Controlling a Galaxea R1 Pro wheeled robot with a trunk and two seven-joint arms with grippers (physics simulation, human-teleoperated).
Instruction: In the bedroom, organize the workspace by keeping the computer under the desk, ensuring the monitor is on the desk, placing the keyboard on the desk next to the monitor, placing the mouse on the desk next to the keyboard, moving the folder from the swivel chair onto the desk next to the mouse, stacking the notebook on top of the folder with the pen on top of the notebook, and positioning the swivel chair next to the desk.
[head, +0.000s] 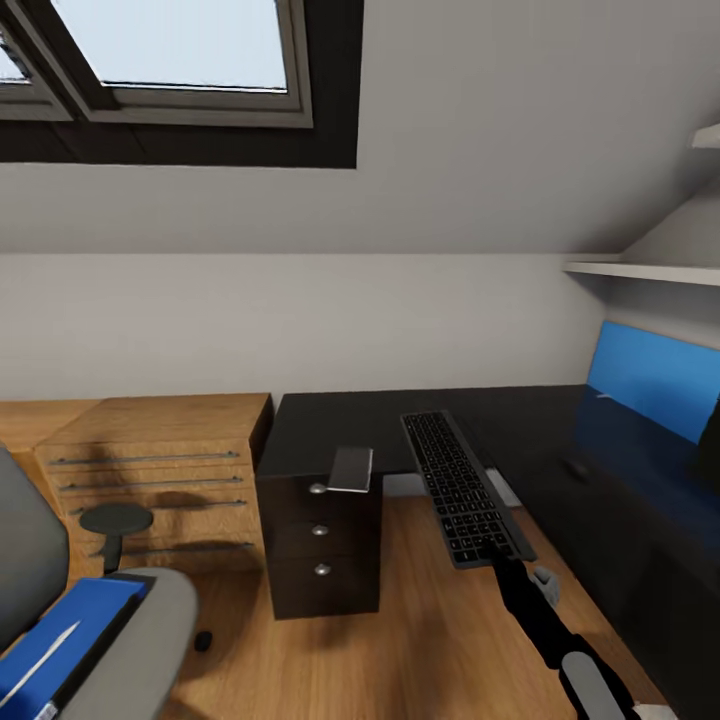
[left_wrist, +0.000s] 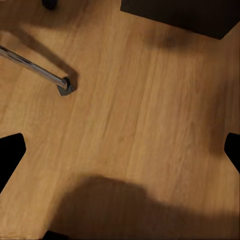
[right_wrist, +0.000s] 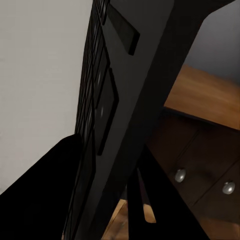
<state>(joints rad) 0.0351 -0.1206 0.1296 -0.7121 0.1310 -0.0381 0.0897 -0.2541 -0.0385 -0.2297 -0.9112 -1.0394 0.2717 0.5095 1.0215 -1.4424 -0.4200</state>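
Attic bedroom, glossy black L-shaped desk (head: 340, 425) on wood floor (head: 420, 640), right pincer (head: 493, 549) clamping flat black keyboard (head: 462, 487) by its near end, above the desk's front edge

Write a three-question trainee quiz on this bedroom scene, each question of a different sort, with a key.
1. True or false: the keyboard lies flat on the desk.
2. The folder rests on: A) the desk B) the swivel chair C) the floor.
3. Fill in: the right pincer grips the keyboard by its ____ end, near or far from the robot.

Key
1. False; it is held in the air.
2. B
3. near
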